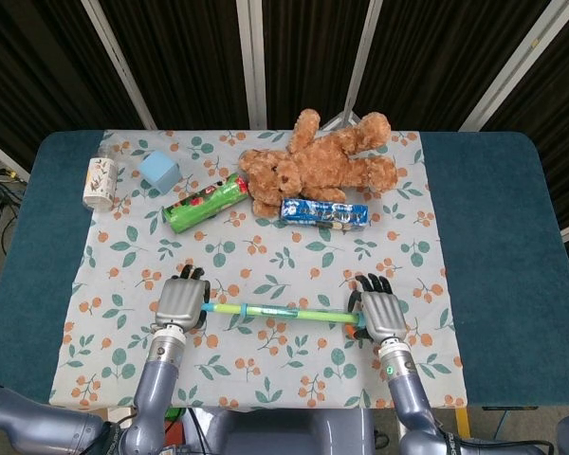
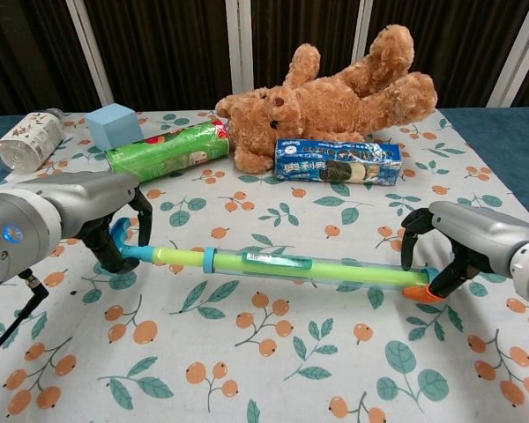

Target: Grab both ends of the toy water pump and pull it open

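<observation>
The toy water pump (image 1: 275, 310) lies across the near part of the floral cloth, a long green and clear tube (image 2: 282, 264) with a blue handle at its left end and a blue cap at its right end. My left hand (image 1: 179, 302) grips the blue handle end; in the chest view the left hand (image 2: 70, 207) has its fingers curled around it. My right hand (image 1: 382, 317) holds the blue cap end, and in the chest view the right hand (image 2: 476, 233) has its fingers wrapped over that end. The tube is held just above the cloth, nearly level.
Behind the pump lie a brown teddy bear (image 1: 318, 166), a blue biscuit packet (image 1: 323, 212) and a green canister (image 1: 204, 205). A blue cube (image 1: 158, 172) and a bottle (image 1: 99, 183) sit at the far left. The floral cloth (image 1: 266, 370) covers the table's middle.
</observation>
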You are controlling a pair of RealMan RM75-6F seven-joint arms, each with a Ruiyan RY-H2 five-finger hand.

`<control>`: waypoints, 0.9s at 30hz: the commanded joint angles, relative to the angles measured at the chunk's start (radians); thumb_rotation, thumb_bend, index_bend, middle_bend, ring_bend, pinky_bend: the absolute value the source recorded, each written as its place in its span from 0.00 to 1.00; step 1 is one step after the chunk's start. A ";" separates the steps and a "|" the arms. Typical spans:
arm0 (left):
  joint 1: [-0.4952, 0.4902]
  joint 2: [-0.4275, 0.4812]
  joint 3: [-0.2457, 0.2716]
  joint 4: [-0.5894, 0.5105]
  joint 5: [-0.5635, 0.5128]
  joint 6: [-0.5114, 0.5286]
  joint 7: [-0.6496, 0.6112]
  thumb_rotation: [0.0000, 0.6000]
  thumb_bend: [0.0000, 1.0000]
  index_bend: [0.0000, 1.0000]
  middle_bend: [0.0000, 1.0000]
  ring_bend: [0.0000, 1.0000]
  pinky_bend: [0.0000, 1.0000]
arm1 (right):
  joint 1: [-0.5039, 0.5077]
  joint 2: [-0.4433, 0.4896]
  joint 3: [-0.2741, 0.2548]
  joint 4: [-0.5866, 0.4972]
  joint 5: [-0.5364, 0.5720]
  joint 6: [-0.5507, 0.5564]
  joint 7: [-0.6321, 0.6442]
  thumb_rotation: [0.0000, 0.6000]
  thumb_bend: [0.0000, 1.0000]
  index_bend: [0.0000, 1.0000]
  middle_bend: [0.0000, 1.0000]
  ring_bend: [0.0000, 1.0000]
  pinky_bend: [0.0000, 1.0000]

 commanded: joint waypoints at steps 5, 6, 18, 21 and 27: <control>0.005 0.012 0.012 -0.019 0.009 0.003 -0.008 1.00 0.53 0.66 0.18 0.10 0.32 | -0.001 0.021 0.007 0.002 0.012 0.008 0.001 1.00 0.36 0.70 0.17 0.02 0.00; 0.006 0.014 0.014 -0.020 0.010 0.003 -0.010 1.00 0.53 0.66 0.18 0.10 0.32 | -0.002 0.025 0.007 0.003 0.012 0.009 0.002 1.00 0.36 0.70 0.17 0.02 0.00; 0.016 0.042 0.026 -0.027 0.013 -0.002 -0.025 1.00 0.53 0.66 0.18 0.10 0.32 | -0.008 0.076 0.020 0.018 0.023 0.010 0.024 1.00 0.36 0.71 0.17 0.02 0.00; 0.020 0.054 0.031 -0.035 0.019 -0.002 -0.030 1.00 0.53 0.66 0.18 0.10 0.32 | -0.009 0.089 0.024 0.021 0.025 0.010 0.029 1.00 0.36 0.71 0.17 0.02 0.00; 0.033 0.087 0.045 -0.050 0.030 -0.008 -0.046 1.00 0.53 0.67 0.18 0.10 0.32 | -0.012 0.113 0.028 0.028 0.034 0.009 0.037 1.00 0.36 0.71 0.17 0.02 0.00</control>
